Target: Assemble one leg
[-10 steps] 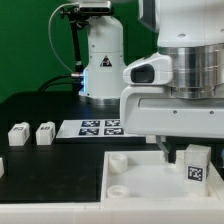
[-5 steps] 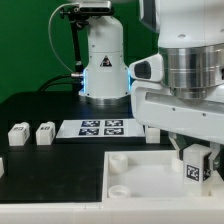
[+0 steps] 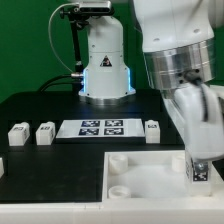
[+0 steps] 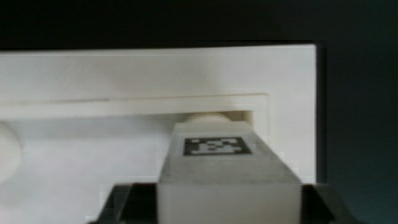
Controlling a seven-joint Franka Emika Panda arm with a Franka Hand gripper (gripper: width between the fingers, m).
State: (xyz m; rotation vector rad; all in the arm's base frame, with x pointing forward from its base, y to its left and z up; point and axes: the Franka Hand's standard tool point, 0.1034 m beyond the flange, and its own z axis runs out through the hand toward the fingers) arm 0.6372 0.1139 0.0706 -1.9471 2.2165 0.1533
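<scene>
My gripper (image 3: 200,168) is shut on a leg (image 3: 199,170), a small white block with a black-and-white marker, at the exterior view's right, low over the large white tray-like part (image 3: 140,178). In the wrist view the leg (image 4: 222,160) fills the space between the dark fingers (image 4: 128,205), its marker face up, pointing at a round corner socket (image 4: 210,124) of the tray-like part (image 4: 107,90). Three more legs stand on the black table: two at the exterior view's left (image 3: 18,134) (image 3: 45,133) and one behind the tray-like part (image 3: 153,131).
The marker board (image 3: 100,128) lies flat behind the tray-like part. The robot's white base (image 3: 105,65) stands at the back. Another small white piece (image 3: 2,167) shows at the left edge.
The arm has turned the gripper in place, holding the leg low over the tray-like part's right corner. A leg behind the tray-like part has come into full sight.
</scene>
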